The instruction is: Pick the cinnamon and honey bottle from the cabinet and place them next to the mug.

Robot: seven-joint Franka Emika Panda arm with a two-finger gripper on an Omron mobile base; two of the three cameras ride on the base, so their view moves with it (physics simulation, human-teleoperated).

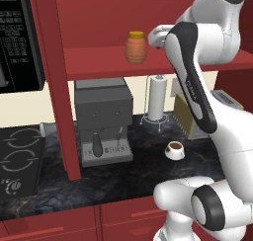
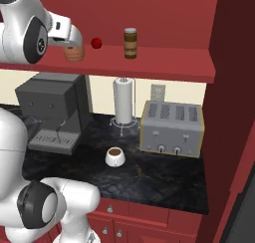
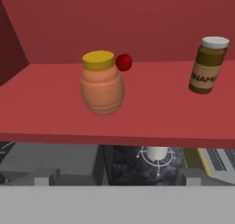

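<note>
The honey bottle (image 1: pixel 135 48) (image 2: pixel 74 54) (image 3: pixel 102 85), an orange ribbed jar with a yellow lid, stands on the red shelf of the cabinet (image 1: pixel 94 64) (image 2: pixel 164 65). To its right stands the cinnamon (image 2: pixel 130 43) (image 3: pixel 209 66), a slim brown jar with a pale cap. My gripper (image 1: pixel 156 37) (image 3: pixel 117 179) hovers at shelf height, just in front of the honey bottle and apart from it. It is open and holds nothing. The mug (image 1: pixel 174 149) (image 2: pixel 114 156), white with brown liquid, sits on the dark counter below.
A small red ball (image 2: pixel 96 43) (image 3: pixel 123 61) lies behind the honey bottle. On the counter stand a grey coffee machine (image 1: pixel 103 119), a paper towel roll (image 2: pixel 123 100) and a toaster (image 2: pixel 172 127). A cooktop (image 1: pixel 17 161) lies at the left under a microwave (image 1: pixel 17 37).
</note>
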